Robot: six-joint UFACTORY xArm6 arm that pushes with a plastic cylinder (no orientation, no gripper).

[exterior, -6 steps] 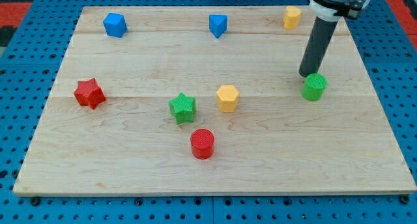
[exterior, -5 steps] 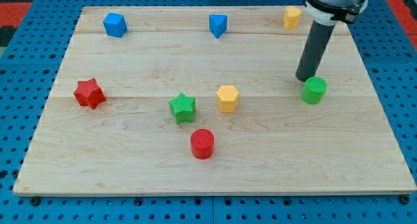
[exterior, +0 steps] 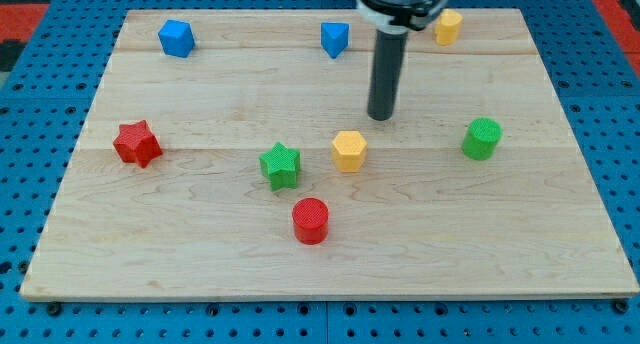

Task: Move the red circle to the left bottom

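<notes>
While the wooden board (exterior: 560,234) lies on blue pegboard (exterior: 30,164), my tip (exterior: 380,117), no pincer, hovers above-right of the yellow hexagon (exterior: 349,150).

The red circle (exterior: 310,221), a short ribbed cylinder, stands upright below the board's centre.

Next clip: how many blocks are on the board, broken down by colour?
Red: 2, the red star and the red circle.
Green: 2, the green star and the green cylinder.
Yellow: 2, the yellow hexagon and the yellow block.
Blue: 2, the blue cube and the blue block.
Total: 8.
</notes>
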